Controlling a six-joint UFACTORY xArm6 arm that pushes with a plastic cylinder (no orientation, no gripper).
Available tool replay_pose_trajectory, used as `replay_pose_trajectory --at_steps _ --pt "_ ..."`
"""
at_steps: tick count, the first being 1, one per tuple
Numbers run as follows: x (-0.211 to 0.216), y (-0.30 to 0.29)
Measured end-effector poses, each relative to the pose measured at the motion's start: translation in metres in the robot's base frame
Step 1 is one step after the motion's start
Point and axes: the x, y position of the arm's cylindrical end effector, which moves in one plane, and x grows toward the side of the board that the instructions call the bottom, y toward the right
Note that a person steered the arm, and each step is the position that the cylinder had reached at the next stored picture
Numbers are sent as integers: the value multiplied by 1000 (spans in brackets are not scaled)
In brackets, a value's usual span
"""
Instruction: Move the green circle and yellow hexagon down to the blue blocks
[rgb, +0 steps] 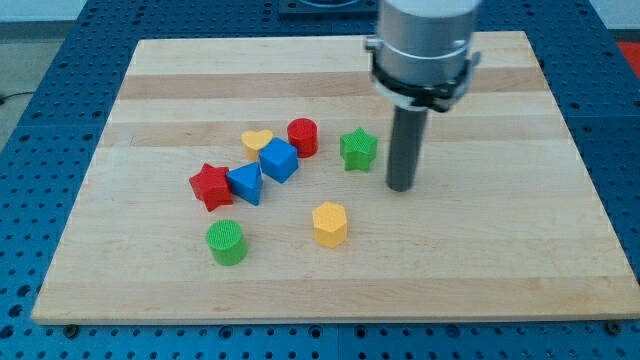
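Eight blocks lie on the table (480, 270), with my tip (400, 187) at about 3 o'clock from the cluster.

Item 1: green circle (227, 242), lying at 7 o'clock, apart from the rest.
Item 2: yellow hexagon (329, 223), lying at 5 o'clock from the blue blocks, also apart.
Item 3: blue cube (279, 160), touching or nearly touching the blue triangle (246, 184) at its 8 o'clock.
Item 4: red star (211, 186), against the blue triangle's 9 o'clock side.
Item 5: yellow heart (257, 140) and red cylinder (303, 136), at 11 and 1 o'clock of the blue cube.
Item 6: green star (358, 149), just beside my tip at its 10 o'clock.

Tool: a plain rod with no jaws, so it neither spreads nor pinches; the tip touches no block.

Handling note, as judgement: both task blocks sit on the view's lower side of the blue pair, so each probably needs a push toward 11 or 12 o'clock to close the gap. For the hexagon, the nearer one, bring the tip round to its 5 o'clock face and push through its centre so it does not spin off. Skirt the green star while travelling. Stop short of shoving the blue blocks or red star out of place.
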Motion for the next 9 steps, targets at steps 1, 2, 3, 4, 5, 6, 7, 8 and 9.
replay_pose_trajectory --at_steps 1,2,3,4,5,6,7,8,9 --pt "48 -17" --pt "64 -77" --pt "64 -105" --pt "71 -107" --pt "105 -122" --pt "113 -207" --pt "105 -265" --pt "68 -242" --pt "66 -218"
